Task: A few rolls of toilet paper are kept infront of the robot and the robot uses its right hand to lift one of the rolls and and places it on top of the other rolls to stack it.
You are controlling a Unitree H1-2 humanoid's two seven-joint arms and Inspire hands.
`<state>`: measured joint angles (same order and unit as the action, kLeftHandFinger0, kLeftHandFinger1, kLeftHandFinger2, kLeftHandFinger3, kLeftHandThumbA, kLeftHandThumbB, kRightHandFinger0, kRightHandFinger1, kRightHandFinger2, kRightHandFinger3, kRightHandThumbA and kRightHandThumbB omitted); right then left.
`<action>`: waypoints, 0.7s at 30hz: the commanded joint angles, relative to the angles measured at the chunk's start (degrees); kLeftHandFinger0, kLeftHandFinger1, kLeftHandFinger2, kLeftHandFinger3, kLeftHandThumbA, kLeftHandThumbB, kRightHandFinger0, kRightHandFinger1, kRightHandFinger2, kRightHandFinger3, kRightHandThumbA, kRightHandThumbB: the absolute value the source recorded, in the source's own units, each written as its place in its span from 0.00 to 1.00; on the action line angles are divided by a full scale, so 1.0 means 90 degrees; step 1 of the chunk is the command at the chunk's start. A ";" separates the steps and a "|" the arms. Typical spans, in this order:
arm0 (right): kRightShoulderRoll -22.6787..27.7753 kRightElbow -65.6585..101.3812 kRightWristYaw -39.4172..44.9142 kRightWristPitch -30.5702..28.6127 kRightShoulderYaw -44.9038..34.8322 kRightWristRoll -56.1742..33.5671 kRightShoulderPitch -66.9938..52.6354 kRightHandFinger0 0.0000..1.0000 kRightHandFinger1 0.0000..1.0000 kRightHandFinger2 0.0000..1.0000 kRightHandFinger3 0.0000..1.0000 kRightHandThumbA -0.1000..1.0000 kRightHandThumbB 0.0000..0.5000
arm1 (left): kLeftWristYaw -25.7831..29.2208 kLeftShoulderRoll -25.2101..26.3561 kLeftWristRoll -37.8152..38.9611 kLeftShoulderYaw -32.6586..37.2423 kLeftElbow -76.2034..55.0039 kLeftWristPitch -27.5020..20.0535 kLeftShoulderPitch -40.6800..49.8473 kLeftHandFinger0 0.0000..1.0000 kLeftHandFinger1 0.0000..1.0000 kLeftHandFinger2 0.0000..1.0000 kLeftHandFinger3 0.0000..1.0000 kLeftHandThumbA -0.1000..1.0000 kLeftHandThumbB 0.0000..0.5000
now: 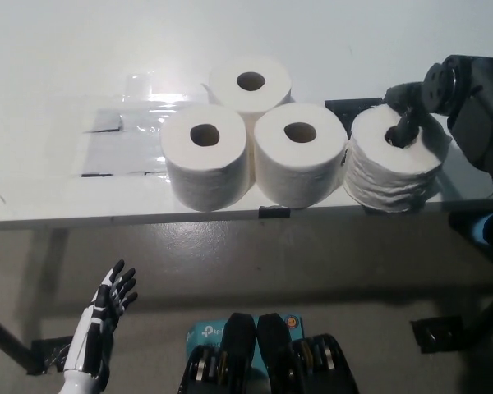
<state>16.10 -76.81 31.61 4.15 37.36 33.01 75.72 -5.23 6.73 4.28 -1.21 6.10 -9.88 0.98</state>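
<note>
- Gripping: right robot hand (pixel 409 111) hooks the core of the rightmost roll (pixel 394 160), at the table (pixel 49 197) edge.
- Lift and stacking on the three rolls (pixel 255 139) remain.
- Left robot hand (pixel 105 316) open, idle below.

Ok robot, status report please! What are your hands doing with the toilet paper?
Right hand shut on rightmost roll, finger in its core, roll tilted. Left hand open, low, below the table edge. Three other rolls grouped, waiting. Nothing in the way.
</note>
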 commanded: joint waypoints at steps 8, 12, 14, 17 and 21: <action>0.0487 0.0193 -0.1426 -0.0547 -0.0721 -0.0283 -0.0204 0.20 0.58 0.88 0.62 0.81 0.01 | -0.0014 0.0052 0.0048 -0.0101 -0.0212 -0.0191 -0.0135 1.00 1.00 1.00 1.00 1.00 0.45; 0.0552 0.0170 -0.1411 -0.0533 -0.1264 -0.0611 -0.0291 0.00 0.35 0.73 0.62 0.80 0.00 | -0.0028 0.0069 0.0076 -0.0149 -0.0217 -0.0167 -0.0145 1.00 1.00 1.00 1.00 1.00 0.47; 0.0671 0.0245 -0.1319 -0.0590 -0.1845 -0.1075 -0.0459 0.00 0.31 0.69 0.68 0.82 0.00 | -0.0022 0.0052 0.0094 -0.0173 -0.0255 -0.0109 -0.0136 1.00 1.00 1.00 1.00 1.00 0.49; 0.0694 0.0175 -0.1261 -0.0444 -0.2624 -0.1558 -0.0645 0.00 0.30 0.65 0.60 0.86 0.01 | -0.0026 0.0055 0.0061 -0.0185 -0.0251 -0.0143 -0.0122 1.00 1.00 1.00 1.00 1.00 0.48; 0.0669 -0.0032 -0.1044 0.0043 -0.4033 -0.2590 -0.0840 0.00 0.16 0.48 0.39 0.79 0.05 | -0.0014 0.0049 0.0064 -0.0221 -0.0222 -0.0163 -0.0133 1.00 1.00 1.00 1.00 1.00 0.47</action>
<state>21.41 -76.18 21.32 1.12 10.57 22.29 67.70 -5.20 6.73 4.39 -2.79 5.98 -9.86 0.64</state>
